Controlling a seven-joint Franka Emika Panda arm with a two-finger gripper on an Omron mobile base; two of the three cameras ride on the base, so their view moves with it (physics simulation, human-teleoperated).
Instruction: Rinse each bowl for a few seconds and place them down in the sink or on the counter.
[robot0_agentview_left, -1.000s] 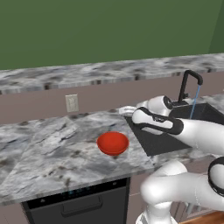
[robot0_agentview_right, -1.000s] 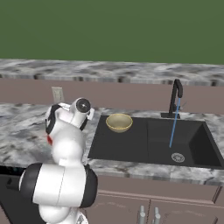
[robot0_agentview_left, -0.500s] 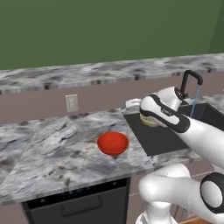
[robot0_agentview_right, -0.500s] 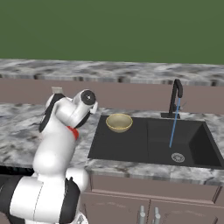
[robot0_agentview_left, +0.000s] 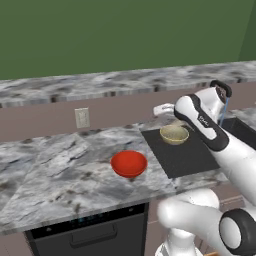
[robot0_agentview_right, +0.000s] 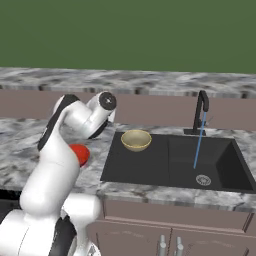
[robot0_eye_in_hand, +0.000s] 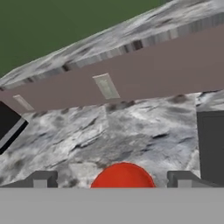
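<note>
There's dark lettering running along the white forearm (robot0_agentview_left: 202, 120) right of centre in the left base view, but it's far too small to read. The arm climbs from the lower right of that frame, bends up over the sink's left end and folds at the elbow, the wrist pointing back toward the frame's middle. In the right base view it rises from the lower left and curls over at upper left, hand dipping toward the counter. Down in the hand view, the gripper (robot0_eye_in_hand: 112, 180) is spread wide, its two dark fingertips (robot0_eye_in_hand: 40, 179) standing well apart at the bottom edge with nothing pinched between them. And right there between them, low centre, sits the red bowl (robot0_eye_in_hand: 122, 176) on the stone, upright and apart from both tips. In the left base view the same bowl is just left of centre on the grey-and-white marbled counter (robot0_agentview_left: 55, 170); in the right base view it peeks out behind the arm at mid-left. The tan bowl (robot0_agentview_right: 136, 139) rests upright on the flat left part of the black sink (robot0_agentview_right: 145, 167), centre of the right base view. The black faucet (robot0_agentview_right: 200, 110) stands at right of centre, a thin blue stream of water (robot0_agentview_right: 198, 146) falling toward the silver drain (robot0_agentview_right: 202, 179). A pale wall outlet (robot0_agentview_left: 82, 117) sits on the mauve-brown backsplash, a marbled ledge above it, a green wall behind.
</note>
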